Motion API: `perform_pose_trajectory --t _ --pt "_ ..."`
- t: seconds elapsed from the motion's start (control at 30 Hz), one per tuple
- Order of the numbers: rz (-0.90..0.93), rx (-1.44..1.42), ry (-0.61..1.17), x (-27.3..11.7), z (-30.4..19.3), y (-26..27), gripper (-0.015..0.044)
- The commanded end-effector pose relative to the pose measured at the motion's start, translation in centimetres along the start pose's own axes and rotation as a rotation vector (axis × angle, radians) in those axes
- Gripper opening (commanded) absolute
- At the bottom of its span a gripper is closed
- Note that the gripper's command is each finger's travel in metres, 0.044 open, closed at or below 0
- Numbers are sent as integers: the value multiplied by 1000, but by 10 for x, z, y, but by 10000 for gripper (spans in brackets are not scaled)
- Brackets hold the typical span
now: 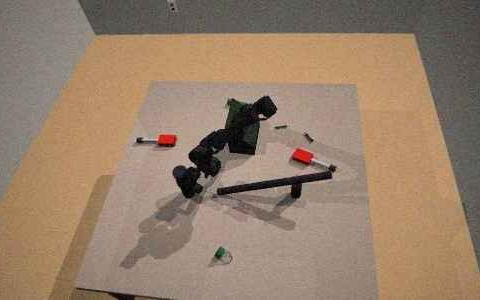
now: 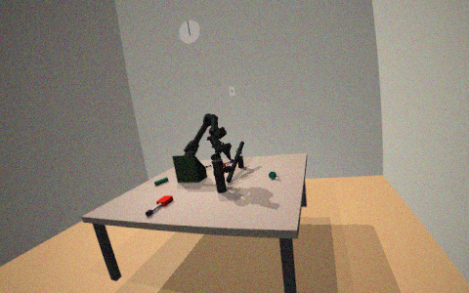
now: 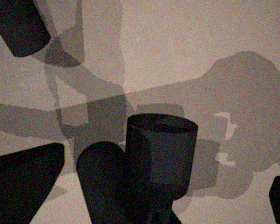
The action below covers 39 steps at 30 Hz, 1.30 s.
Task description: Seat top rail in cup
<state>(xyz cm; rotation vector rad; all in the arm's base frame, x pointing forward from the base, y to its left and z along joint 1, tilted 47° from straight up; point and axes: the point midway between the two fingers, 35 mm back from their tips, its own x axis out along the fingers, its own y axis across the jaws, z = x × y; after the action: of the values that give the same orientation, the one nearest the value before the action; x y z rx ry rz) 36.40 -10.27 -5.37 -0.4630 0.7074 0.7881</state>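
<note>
Empty end effector (image 1: pixel 207 174) (image 2: pixel 231 157) (image 3: pixel 167 171) spread wide, whole rail (image 1: pixel 271 184) (image 2: pixel 236 160) (image 3: pixel 22 27) from top, one end from wrist

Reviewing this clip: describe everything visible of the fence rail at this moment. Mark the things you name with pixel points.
The rail (image 1: pixel 274 183) (image 2: pixel 235 162) (image 3: pixel 22 27) is a long, straight, round black bar, plain and smooth-looking; its material can't be told. It is held above the table (image 1: pixel 324 260) (image 2: pixel 194 226), crossing the short post (image 1: pixel 296 191) (image 2: pixel 240 162) near one end. Its other end points toward the big post (image 1: pixel 184 182) (image 2: pixel 220 176), with a gap before the cup (image 1: pixel 199 188) (image 3: pixel 161 155). The open gripper isn't holding it.
</note>
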Motion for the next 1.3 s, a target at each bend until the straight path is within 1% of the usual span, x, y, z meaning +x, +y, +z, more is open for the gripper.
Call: perform_pose_trajectory --t 0.0,1.27 --pt "-1 5 6 5 -2 2 440" --pt "-1 5 3 67 -1 2 440"
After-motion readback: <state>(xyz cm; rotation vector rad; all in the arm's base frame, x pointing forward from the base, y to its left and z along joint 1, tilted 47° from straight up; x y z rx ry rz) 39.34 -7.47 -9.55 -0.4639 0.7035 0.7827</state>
